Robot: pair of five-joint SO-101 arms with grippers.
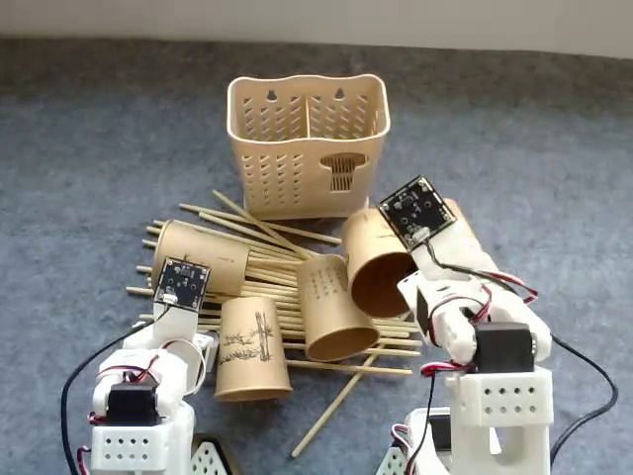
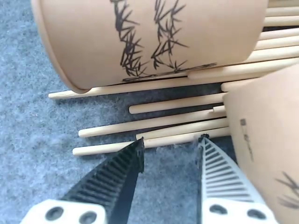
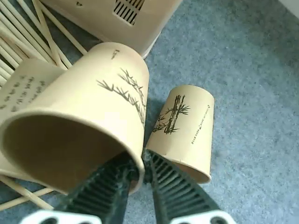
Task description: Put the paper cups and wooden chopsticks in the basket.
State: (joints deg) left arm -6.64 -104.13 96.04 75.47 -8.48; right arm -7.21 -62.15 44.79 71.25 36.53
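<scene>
From above, we see the basket [image 1: 307, 143] upright on the grey surface [image 1: 554, 148]. The paper cups [image 1: 331, 307] and wooden chopsticks [image 1: 336, 401] lie strewn before it, so we judge nothing stowed yet. At the left wrist, the left pincer [image 2: 170, 144] is spread over chopsticks, away from the basket. At the right wrist, the right pincer [image 3: 138, 163] pinches a cup [image 3: 74, 116] by its rim, near the basket's front.

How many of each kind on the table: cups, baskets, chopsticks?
Paper cups: 5, one gripped at the rim by the right end effector
Basket: 1
Wooden chopsticks: overlapping pile partly under the cups, too tangled to count
Total: 6, plus the chopsticks
</scene>
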